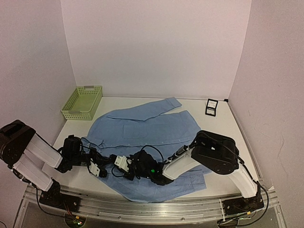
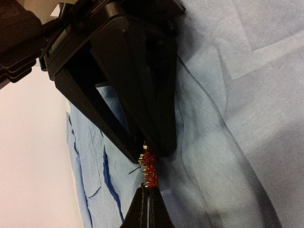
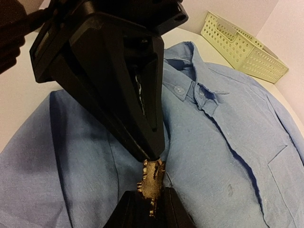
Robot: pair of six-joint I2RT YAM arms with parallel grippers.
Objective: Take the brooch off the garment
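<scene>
The brooch (image 2: 150,167), a small orange-red cluster with a golden back (image 3: 153,183), is pinched from two sides just above the light blue garment (image 1: 142,126). My left gripper (image 2: 149,188) is shut on its lower edge in the left wrist view. My right gripper (image 3: 153,194) is closed on it from the opposite side, with the golden back showing between its fingers. A thin pin sticks out beside the brooch. I cannot tell whether it is still fastened to the cloth. In the top view both grippers meet over the shirt's near left part and the brooch is hidden.
A green mesh basket (image 1: 81,102) stands at the far left of the table, also seen in the right wrist view (image 3: 244,45). A small black square box (image 1: 211,107) lies at the far right. The shirt's collar (image 3: 197,90) and buttons lie just beyond the grippers.
</scene>
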